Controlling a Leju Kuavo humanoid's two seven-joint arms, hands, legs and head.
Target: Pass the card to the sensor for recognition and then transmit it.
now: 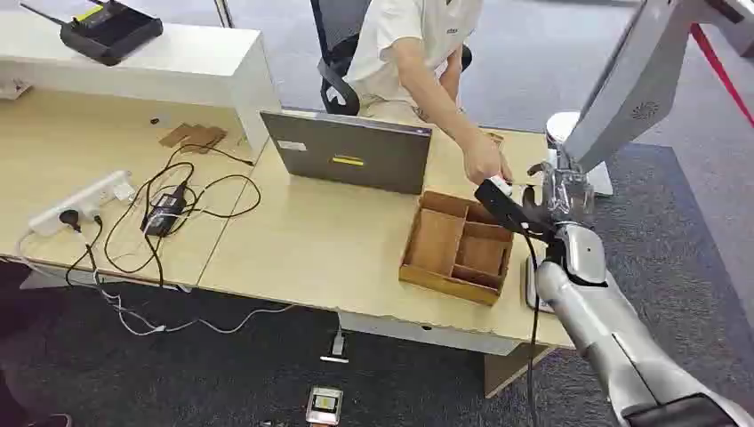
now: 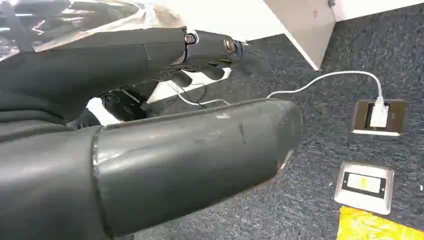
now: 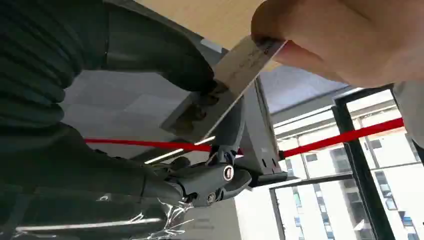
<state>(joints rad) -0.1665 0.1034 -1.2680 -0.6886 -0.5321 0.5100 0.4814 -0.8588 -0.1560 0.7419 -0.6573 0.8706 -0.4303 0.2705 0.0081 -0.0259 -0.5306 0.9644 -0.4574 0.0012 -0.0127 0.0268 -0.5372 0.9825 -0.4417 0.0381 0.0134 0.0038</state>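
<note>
A pale card is pinched between the thumb and a dark finger of my right hand. A person's hand grips the card's other end. From the head view, my right hand reaches over the far right corner of the wooden tray, and the card can hardly be made out by the person's hand. A flat grey device lies on the desk, partly hidden by my right arm. My left hand hangs over the carpet with its fingers stretched out, holding nothing.
A seated person is behind the desk. A laptop stands left of the tray. A tilted monitor rises at the right. A power strip and cables lie at the left. Floor sockets sit in the carpet.
</note>
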